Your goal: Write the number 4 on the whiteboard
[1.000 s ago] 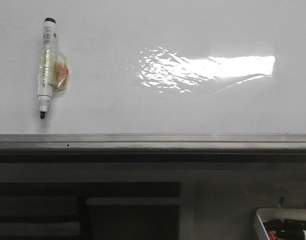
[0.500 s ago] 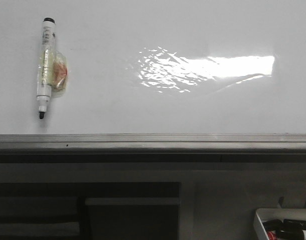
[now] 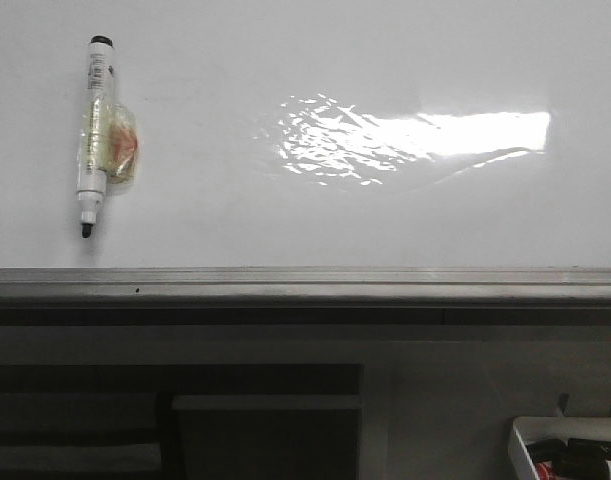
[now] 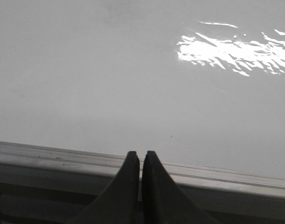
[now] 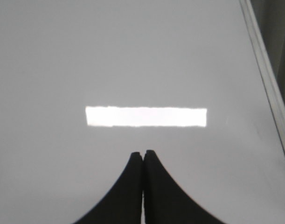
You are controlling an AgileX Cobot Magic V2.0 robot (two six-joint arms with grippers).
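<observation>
Whiteboard (image 3: 315, 210) glossy white, grey-framed, unmarked

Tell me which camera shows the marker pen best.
The front view: the marker pen lies whole on the whiteboard, uncapped, tip toward the frame, a clear wrap around its middle. Neither wrist view shows it, only bare board beyond each shut gripper.

You had the whiteboard (image 3: 315, 215) lying flat, glossy white, unmarked, glare toward 2 o'clock, grey frame edge at 6 o'clock.
</observation>
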